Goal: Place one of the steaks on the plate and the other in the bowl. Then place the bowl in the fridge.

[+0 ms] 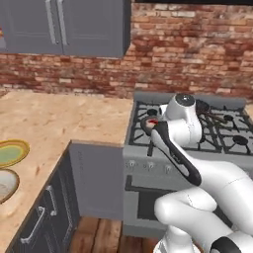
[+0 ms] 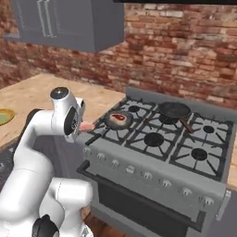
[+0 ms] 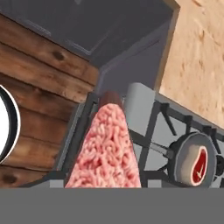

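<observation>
My gripper (image 2: 84, 126) hangs at the stove's near-left corner, part-open jaws clamped on the paler pinkish steak (image 3: 107, 151), which fills the middle of my hand view and pokes out pink beside my wrist. Just beyond, on the front-left burner, a small frying pan (image 2: 118, 120) carries the bright red steak (image 3: 199, 164), handle pointing back at me. Farther on, a second dark pan (image 2: 174, 110) sits on a rear burner. Off left on the counter (image 1: 59, 118), a yellow-rimmed plate (image 1: 11, 152) and the tan bowl (image 1: 6, 185) wait.
</observation>
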Robot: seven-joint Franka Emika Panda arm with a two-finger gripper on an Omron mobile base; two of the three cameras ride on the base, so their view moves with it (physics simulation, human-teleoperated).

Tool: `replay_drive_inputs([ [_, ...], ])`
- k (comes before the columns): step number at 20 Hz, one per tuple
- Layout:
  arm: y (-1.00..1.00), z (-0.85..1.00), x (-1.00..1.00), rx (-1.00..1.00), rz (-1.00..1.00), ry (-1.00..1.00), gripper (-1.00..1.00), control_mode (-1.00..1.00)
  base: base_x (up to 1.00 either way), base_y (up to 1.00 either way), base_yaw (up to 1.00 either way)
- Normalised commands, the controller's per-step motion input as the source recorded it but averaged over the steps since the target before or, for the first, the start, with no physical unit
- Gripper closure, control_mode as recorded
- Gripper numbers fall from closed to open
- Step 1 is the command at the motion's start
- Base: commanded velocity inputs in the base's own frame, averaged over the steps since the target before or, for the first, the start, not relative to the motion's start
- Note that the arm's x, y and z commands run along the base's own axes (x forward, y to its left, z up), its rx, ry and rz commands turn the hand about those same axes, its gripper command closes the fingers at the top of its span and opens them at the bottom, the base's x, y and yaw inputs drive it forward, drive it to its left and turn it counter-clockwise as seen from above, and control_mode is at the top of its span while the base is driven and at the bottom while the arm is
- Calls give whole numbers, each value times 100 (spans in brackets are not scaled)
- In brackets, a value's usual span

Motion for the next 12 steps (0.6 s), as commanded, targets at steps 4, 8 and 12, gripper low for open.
replay_drive_inputs([
  [4, 0, 0, 0, 0, 0, 0, 100, 100, -38, 41, 77],
  [8, 0, 0, 0, 0, 0, 0, 100, 100, -27, 46, 79],
  [12, 0, 0, 0, 0, 0, 0, 100, 100, -8, 76, 66],
])
